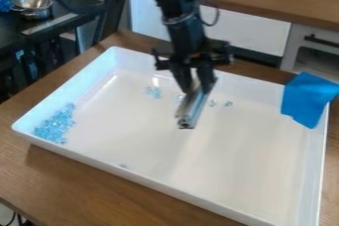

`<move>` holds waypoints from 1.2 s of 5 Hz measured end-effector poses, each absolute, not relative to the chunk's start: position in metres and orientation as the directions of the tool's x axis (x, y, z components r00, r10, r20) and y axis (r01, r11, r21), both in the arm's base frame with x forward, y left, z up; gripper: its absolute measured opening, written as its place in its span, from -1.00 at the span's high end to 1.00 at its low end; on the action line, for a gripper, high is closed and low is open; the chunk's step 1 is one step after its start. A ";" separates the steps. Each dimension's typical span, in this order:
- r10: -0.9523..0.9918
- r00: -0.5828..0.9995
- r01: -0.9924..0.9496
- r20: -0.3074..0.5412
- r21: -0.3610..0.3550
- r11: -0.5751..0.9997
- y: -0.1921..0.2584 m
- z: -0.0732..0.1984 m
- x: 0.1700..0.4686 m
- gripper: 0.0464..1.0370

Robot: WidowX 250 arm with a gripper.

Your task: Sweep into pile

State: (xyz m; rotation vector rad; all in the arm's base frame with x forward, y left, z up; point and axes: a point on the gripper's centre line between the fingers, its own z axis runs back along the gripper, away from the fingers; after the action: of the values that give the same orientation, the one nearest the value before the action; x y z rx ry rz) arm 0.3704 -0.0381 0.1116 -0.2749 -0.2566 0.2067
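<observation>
My gripper [193, 79] hangs over the upper middle of the white tray [179, 143], shut on a metallic, bar-like tool [190, 108] that points down toward the camera. Clear bluish beads [55, 124] lie heaped against the tray's left wall. A smaller cluster of beads [153, 92] rests left of the gripper, near the back wall. To the right of the tool are a few loose beads [228, 104], and one faint bead [123, 166] lies by the front wall. The tool and gripper partly cover the area behind them.
A blue cloth [307, 99] drapes over the tray's right back corner. The tray's raised rim surrounds the work area on a wooden table [86, 180]. Behind stand a wooden counter [265, 2] and white cabinets; a metal pot [32, 6] sits on a dark table at the upper left.
</observation>
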 end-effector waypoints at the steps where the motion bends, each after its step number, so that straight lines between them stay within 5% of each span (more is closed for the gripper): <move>1: 0.246 0.940 -0.177 0.234 -0.281 0.943 -0.057 0.109 0.386 0.39; 6: 0.278 0.945 -0.246 0.175 -0.180 0.952 -0.092 0.057 0.430 0.39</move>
State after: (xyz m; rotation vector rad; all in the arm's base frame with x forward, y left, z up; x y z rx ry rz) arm 0.4300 -0.0920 0.0572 -0.1575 -0.2001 0.2680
